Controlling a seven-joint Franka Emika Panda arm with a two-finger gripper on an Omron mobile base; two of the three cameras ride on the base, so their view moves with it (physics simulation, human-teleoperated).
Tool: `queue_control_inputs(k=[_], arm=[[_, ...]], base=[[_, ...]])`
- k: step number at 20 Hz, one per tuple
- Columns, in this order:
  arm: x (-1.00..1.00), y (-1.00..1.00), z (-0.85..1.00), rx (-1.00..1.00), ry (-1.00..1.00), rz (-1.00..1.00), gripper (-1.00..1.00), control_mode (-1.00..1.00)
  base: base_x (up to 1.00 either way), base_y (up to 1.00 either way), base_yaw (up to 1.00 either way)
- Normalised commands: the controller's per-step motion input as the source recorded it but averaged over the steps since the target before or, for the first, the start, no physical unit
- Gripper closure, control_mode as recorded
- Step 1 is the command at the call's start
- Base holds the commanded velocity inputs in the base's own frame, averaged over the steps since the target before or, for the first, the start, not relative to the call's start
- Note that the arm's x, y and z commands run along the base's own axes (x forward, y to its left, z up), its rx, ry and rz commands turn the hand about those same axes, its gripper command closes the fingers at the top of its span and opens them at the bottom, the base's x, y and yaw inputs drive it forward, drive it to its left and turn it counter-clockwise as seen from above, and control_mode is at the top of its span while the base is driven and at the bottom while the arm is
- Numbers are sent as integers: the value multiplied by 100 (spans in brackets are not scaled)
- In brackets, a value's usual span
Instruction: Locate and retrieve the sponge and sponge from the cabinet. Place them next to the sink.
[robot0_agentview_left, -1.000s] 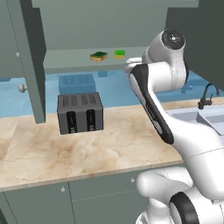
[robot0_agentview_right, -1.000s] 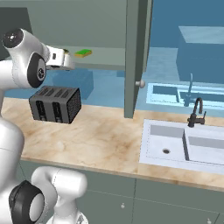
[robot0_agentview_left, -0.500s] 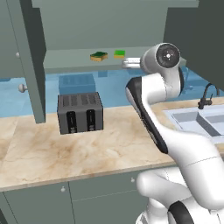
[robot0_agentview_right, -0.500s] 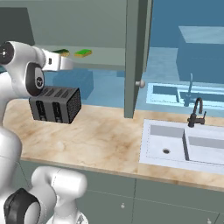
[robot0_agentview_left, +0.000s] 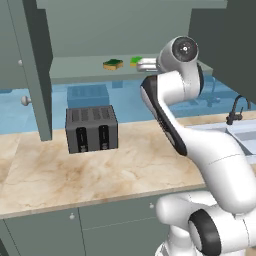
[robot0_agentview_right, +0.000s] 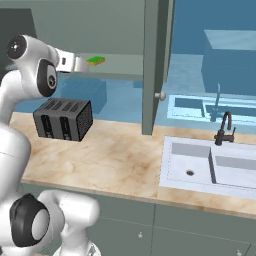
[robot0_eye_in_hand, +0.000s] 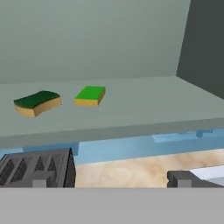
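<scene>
Two sponges lie on the shelf of the open grey-green cabinet (robot0_agentview_left: 75, 71). One sponge (robot0_eye_in_hand: 37, 103) is yellow with a dark green top, also visible from the left base (robot0_agentview_left: 113, 64). The bright green sponge (robot0_eye_in_hand: 90, 95) sits just to its right (robot0_agentview_right: 95, 60) and is partly covered by my hand in the left base view (robot0_agentview_left: 134, 60). My gripper (robot0_eye_in_hand: 109, 180) hovers at the shelf's front edge, short of both sponges, open with nothing between its fingertips (robot0_eye_in_hand: 38, 179). Seen from the bases, the gripper (robot0_agentview_left: 141, 64) (robot0_agentview_right: 82, 66) is level with the shelf. The pale sink (robot0_agentview_right: 200, 172) lies on the right.
A black toaster (robot0_agentview_left: 91, 128) stands on the marble counter (robot0_agentview_left: 100, 175) below the shelf. The open cabinet door (robot0_agentview_right: 152, 60) with a round knob hangs between shelf and sink. A dark curved faucet (robot0_agentview_right: 225, 129) rises behind the basin. Another door (robot0_agentview_left: 37, 70) stands left of the shelf.
The arm's upper joints have turned and the hand has edged slightly left along the shelf front. The gripper stays open. Both sponges lie where they were.
</scene>
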Motion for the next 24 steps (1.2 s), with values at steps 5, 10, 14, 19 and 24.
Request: queue_control_inputs(k=[5,10,14,19,24], arm=[[51,0,-2,0,4,-6,-100,-100],[50,0,-10,0,4,-8,-100,-100],[47,1,-10,0,4,-8,-100,-100],[33,12,-1,0,1,-1,-100,-100],[30,15,0,0,0,0,-100,-100]], base=[[0,0,0],[0,0,0],[0,0,0],[0,0,0],[0,0,0]])
